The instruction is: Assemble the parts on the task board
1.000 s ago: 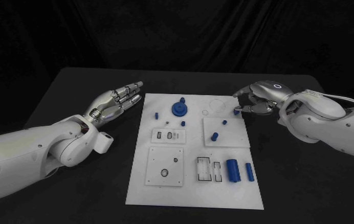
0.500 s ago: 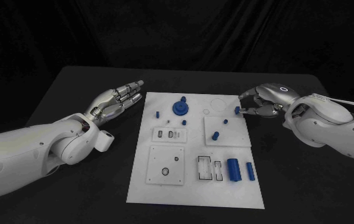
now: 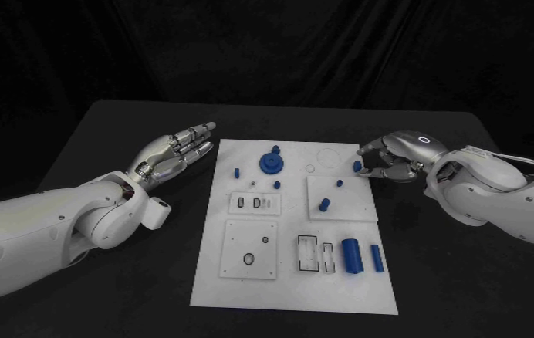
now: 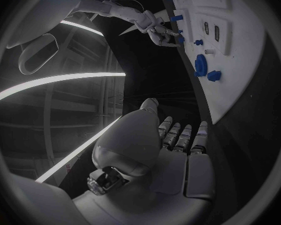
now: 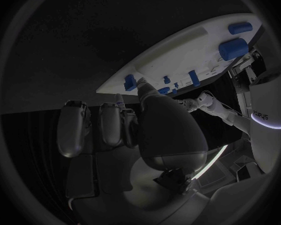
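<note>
On the black table [image 3: 123, 122] the white task board [image 3: 292, 276] is laid lengthwise between the two arms.

Blue parts counted in the head view, nine in all:
- one round knobbed piece [image 3: 271, 162] near the board's far edge;
- one small peg [image 3: 236, 173] beside it, toward the left hand;
- one small peg [image 3: 277, 185] just nearer than the knobbed piece;
- one peg [image 3: 339, 181] and one taller piece [image 3: 324, 204] standing on the raised square plate [image 3: 354, 207];
- one small piece just behind the knobbed piece;
- one thick cylinder [image 3: 352, 256] and one thinner cylinder [image 3: 376, 258] lying side by side at the near right;
- one small blue part [image 3: 357, 166] at the board's far right edge.

Right hand [image 3: 392, 157]: held at the board's far right edge, fingers curled in narrowly, the small blue part standing between thumb and fingertip, not yet gripped. This is confirmed in the right wrist view, where the part [image 5: 130, 81] is seen at the thumb tip beside the board's edge.

Left hand [image 3: 176, 153]: hovering off the board's left side, palm turned sideways, fingers extended and lying close together, nothing held; the same is seen in the left wrist view [image 4: 178, 140].
</note>
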Robot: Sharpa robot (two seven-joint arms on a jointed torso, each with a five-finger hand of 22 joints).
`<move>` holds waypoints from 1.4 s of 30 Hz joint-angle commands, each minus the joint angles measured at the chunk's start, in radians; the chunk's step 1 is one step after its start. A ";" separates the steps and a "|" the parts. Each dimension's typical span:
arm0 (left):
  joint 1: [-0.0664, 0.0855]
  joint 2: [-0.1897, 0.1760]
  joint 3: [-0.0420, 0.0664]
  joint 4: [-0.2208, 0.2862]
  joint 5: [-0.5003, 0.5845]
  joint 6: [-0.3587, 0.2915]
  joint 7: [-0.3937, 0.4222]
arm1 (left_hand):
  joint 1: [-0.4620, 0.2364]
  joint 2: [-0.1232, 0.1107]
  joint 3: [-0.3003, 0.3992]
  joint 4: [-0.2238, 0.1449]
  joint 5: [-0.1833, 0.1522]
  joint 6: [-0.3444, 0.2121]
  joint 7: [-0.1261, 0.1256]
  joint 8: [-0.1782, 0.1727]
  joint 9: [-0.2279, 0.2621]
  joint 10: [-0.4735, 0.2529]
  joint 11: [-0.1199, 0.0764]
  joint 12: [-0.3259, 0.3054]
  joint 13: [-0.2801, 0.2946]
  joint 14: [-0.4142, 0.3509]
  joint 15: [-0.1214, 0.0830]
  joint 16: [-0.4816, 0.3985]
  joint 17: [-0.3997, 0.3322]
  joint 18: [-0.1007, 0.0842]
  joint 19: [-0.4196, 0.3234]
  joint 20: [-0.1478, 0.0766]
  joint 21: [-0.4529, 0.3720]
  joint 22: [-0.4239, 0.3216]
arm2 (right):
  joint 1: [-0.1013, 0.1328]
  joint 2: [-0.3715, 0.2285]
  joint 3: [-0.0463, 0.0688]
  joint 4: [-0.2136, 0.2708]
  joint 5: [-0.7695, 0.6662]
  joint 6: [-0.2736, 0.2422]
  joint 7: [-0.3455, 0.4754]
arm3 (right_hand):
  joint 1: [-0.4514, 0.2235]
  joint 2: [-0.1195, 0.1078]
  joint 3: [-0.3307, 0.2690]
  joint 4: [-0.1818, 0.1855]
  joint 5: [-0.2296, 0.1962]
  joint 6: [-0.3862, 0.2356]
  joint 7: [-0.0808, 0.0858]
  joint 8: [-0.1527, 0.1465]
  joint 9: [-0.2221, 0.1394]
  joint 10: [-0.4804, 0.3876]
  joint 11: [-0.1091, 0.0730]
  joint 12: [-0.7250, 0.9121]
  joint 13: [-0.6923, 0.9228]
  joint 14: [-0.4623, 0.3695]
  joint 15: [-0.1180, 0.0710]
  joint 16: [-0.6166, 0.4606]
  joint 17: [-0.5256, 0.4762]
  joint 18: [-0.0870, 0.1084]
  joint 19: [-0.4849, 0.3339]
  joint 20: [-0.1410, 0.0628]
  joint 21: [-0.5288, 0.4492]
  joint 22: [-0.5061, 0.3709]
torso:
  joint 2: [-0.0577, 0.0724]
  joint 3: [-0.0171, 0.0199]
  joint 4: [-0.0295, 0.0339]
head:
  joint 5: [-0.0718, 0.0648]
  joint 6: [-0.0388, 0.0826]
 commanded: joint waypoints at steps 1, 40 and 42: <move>-0.002 0.002 0.001 0.001 0.000 0.013 0.010 | 0.009 0.001 0.005 0.000 0.005 0.006 0.003 0.004 0.001 0.002 0.000 -0.001 0.000 -0.004 0.000 0.002 0.000 0.011 -0.003 0.004 0.003 0.001 | -0.003 0.004 0.000 -0.003 -0.002 -0.008 0.006 | 0.012 -0.001 0.008 -0.001 0.006 0.009 0.001 0.004 0.002 0.055 0.007 0.005 0.138 0.071 0.002 0.005 0.003 -0.011 0.027 0.003 0.000 0.194 | 0.000 -0.0001 0.0006 | 0.000 -0.001; -0.004 0.005 0.001 -0.002 0.000 0.025 0.005 | 0.008 -0.002 0.007 -0.002 0.006 0.002 -0.002 0.003 0.000 0.001 0.006 -0.001 0.000 -0.003 0.004 0.002 0.000 0.011 -0.004 0.005 0.003 0.001 | -0.012 0.043 0.000 -0.036 -0.002 -0.008 0.009 | 0.065 0.009 0.024 -0.009 0.099 0.101 0.005 0.048 0.048 0.054 0.009 0.015 0.146 0.066 0.003 0.020 -0.007 -0.011 0.026 0.005 0.000 0.195 | 0.001 -0.0005 0.0008 | -0.005 -0.004; -0.004 0.005 0.001 -0.002 0.000 0.025 0.005 | 0.008 -0.002 0.007 -0.002 0.006 0.002 -0.002 0.003 0.000 0.001 0.006 -0.001 0.000 -0.003 0.004 0.002 0.000 0.011 -0.004 0.005 0.003 0.001 | -0.013 0.044 0.000 -0.037 -0.002 -0.008 0.009 | 0.069 0.009 0.024 -0.011 0.099 0.109 0.005 0.053 0.053 0.054 0.009 0.015 0.146 0.066 0.003 0.020 -0.007 -0.011 0.026 0.005 0.000 0.195 | 0.000 -0.0005 0.0006 | -0.005 -0.005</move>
